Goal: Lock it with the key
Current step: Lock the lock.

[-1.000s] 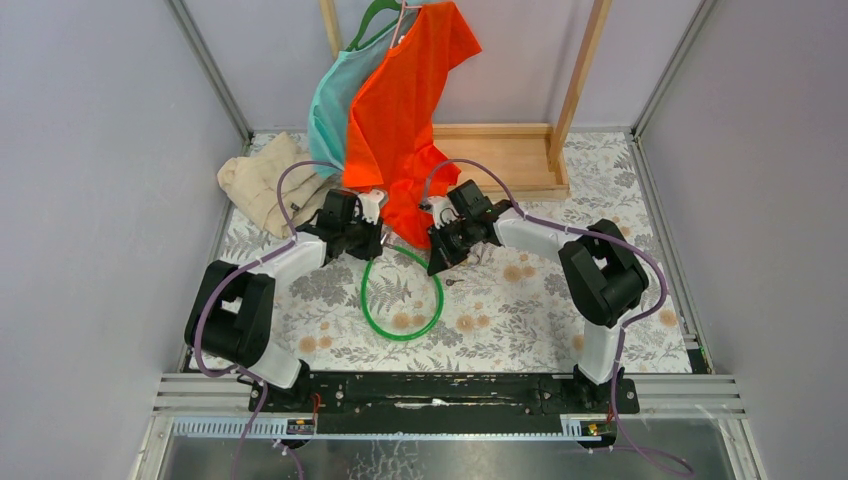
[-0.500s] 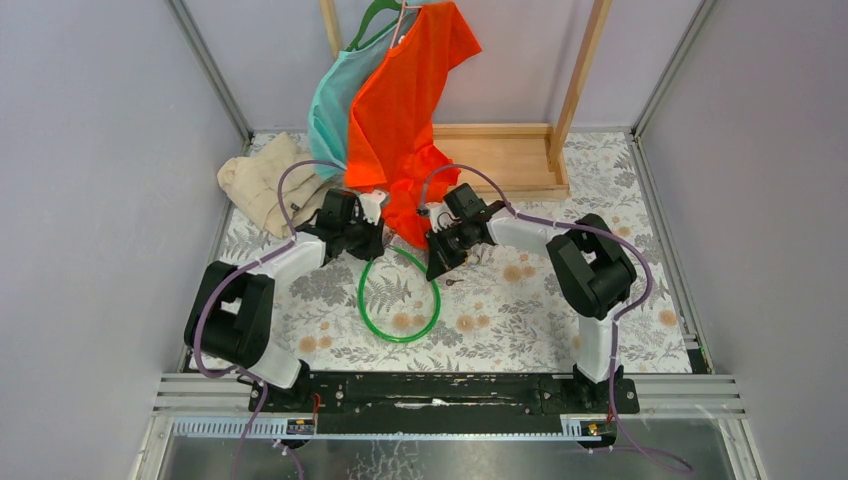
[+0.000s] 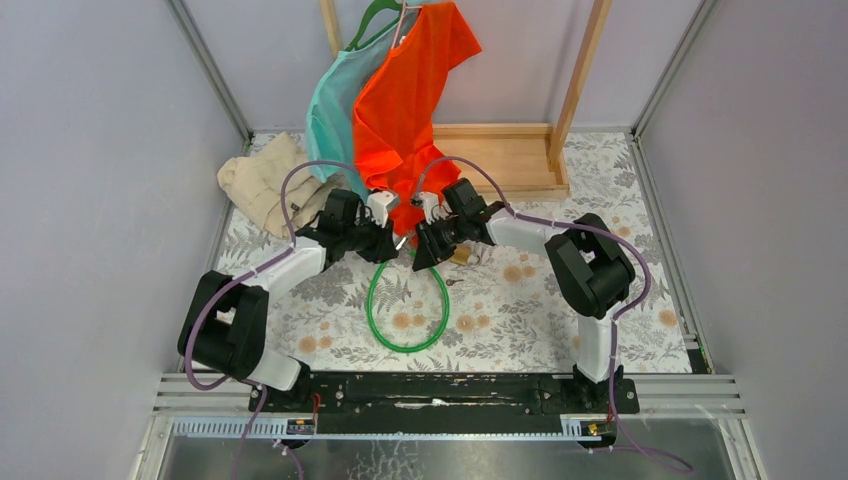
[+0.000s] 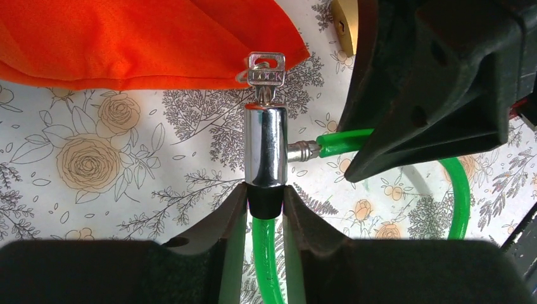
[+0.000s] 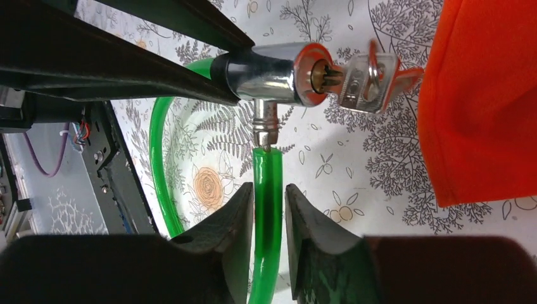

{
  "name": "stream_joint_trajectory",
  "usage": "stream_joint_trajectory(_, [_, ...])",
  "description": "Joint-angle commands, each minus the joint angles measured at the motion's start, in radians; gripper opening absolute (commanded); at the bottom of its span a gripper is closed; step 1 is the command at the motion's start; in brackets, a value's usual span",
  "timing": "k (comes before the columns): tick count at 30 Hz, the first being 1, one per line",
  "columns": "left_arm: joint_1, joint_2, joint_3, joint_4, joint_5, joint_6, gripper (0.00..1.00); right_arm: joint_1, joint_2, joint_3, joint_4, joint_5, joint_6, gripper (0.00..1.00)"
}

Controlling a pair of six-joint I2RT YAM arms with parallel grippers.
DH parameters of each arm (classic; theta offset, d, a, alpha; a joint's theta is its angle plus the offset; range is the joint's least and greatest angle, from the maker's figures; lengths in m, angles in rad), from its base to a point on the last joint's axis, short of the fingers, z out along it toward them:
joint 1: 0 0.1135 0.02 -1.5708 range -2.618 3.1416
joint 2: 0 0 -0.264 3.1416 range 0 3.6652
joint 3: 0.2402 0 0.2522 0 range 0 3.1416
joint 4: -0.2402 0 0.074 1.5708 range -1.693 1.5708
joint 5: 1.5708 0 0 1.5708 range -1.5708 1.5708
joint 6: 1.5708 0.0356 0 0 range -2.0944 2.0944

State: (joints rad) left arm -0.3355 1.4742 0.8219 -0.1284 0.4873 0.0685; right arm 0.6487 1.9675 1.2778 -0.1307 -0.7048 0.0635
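A robot test cell in a lab: plain grey panels (image 3: 90, 200) in aluminium framing (image 3: 207, 65) wall in a flower-print tabletop (image 3: 520, 330). Beyond the left gripper (image 3: 394, 242) and right gripper (image 3: 416, 256) stands a wooden clothes rack (image 3: 582, 60) hung with shirts (image 3: 410, 90). Behind them lies the arms' black mounting rail (image 3: 380, 386).

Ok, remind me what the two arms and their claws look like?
The left arm and right arm match: white link shells, bulky black joint housings, a purple cable looping along each. The left claw and right claw each have two matte black, wedge-shaped fingers. No markings show.
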Motion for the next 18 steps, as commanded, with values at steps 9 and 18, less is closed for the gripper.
stream_joint_trajectory(9, [0.0,-0.047,-0.008,0.082,0.138,0.015,0.0,-0.031,-0.046,0.049,0.043,-0.133,-0.023,0.0])
stream_joint_trajectory(18, [0.001,-0.091,0.08,0.009,0.398,0.133,0.15,-0.049,-0.181,0.099,0.003,-0.189,-0.175,0.0])
